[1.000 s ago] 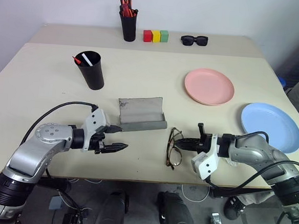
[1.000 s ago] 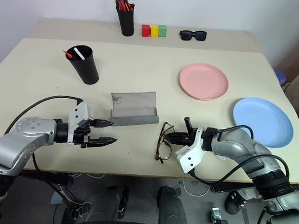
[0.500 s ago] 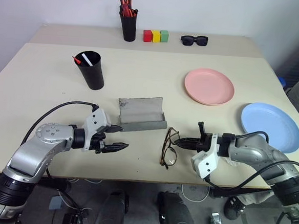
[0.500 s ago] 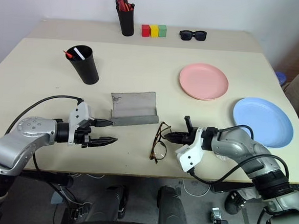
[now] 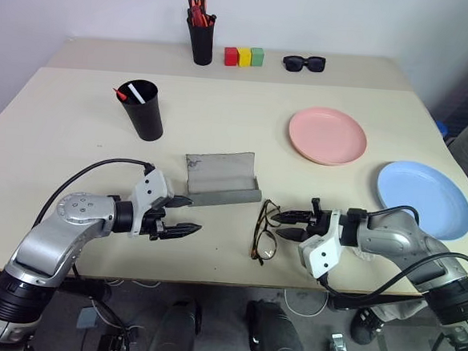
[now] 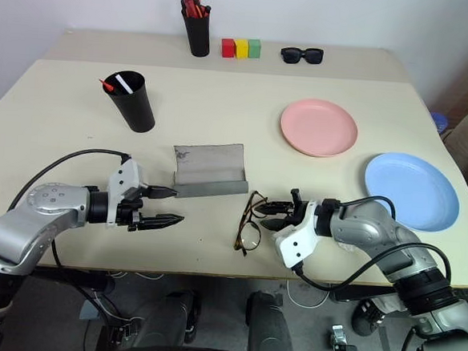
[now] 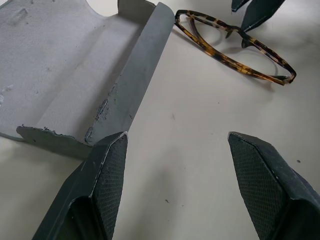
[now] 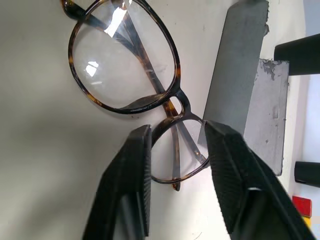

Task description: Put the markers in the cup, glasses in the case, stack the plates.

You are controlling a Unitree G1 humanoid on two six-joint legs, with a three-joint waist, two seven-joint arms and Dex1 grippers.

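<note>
The tortoiseshell glasses [image 5: 264, 230] lie folded on the table just right of the open grey case [image 5: 222, 179]. My right gripper [image 5: 285, 225] stands open at their right side, one finger on each side of the near lens and frame [image 8: 125, 75]. My left gripper [image 5: 193, 215] is open and holds nothing, hovering low left of the glasses and in front of the case [image 7: 65, 75]. The black cup [image 5: 143, 114] stands at the left with the two markers [image 5: 135, 94] leaning in it. The pink plate [image 5: 327, 135] and the blue plate [image 5: 423, 198] lie apart at the right.
A black pen holder [image 5: 200, 37] with orange-capped pens, three coloured blocks [image 5: 244, 57] and black sunglasses [image 5: 304, 64] line the far edge. The table's front edge runs close below both grippers.
The right gripper, shut at the glasses' rim a second ago, shifted them slightly left and has now opened. The left arm has not moved.
</note>
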